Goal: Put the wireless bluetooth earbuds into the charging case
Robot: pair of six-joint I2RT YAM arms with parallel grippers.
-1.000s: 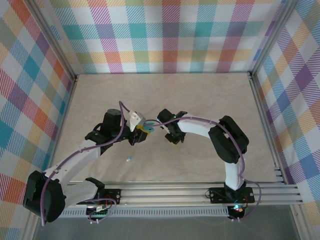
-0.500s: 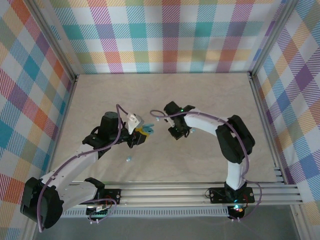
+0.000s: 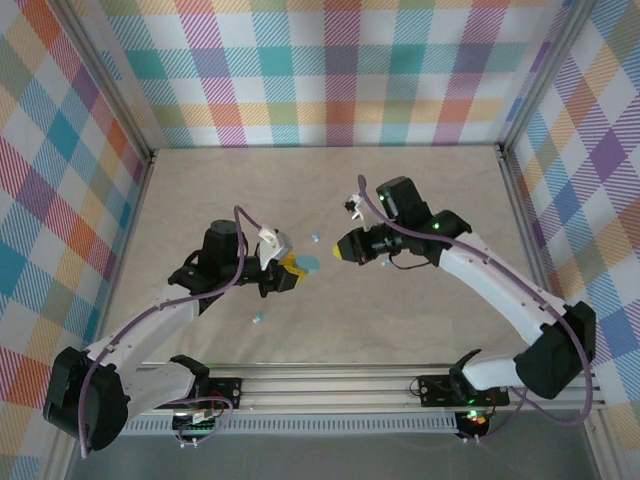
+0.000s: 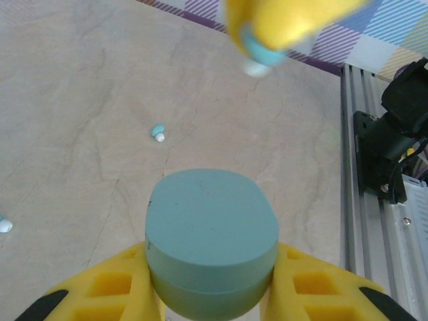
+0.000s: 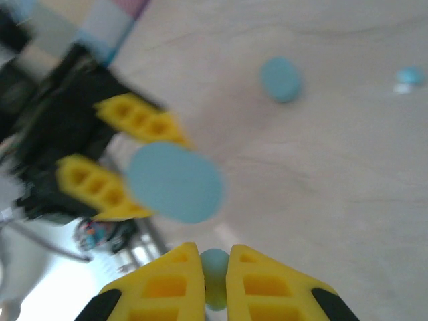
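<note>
Top camera: my right gripper (image 3: 345, 248) has come up off the table (image 3: 430, 200), and the whole right arm has swung wide, its elbow now far out to the right. Half a second ago it was working low beside the charging case (image 3: 308, 265). It now points at that case, near it but apart. The left gripper (image 3: 296, 271), which carries the case, has hardly shifted. One loose earbud (image 3: 258, 319) lies on the table towards the arm bases, and a second loose earbud (image 3: 315, 238) lies just beyond the case.

Left wrist camera: the left jaws are clamped on the flanks of the charging case (image 4: 211, 221), its smooth teal face towards the lens. I see no sockets on that face and cannot tell whether the case is open. The right gripper (image 4: 267, 47) hangs blurred above it, a pale bud at its tip.

Right wrist camera: the right jaws stand almost together, pinching the held earbud (image 5: 215, 281) between the yellow fingers (image 5: 167, 284). The case (image 5: 175, 182) sits ahead in the left gripper's grasp.

I judge the pick to be done. Bringing the bud to the case and seating it remain, and the case must first offer an open socket.
</note>
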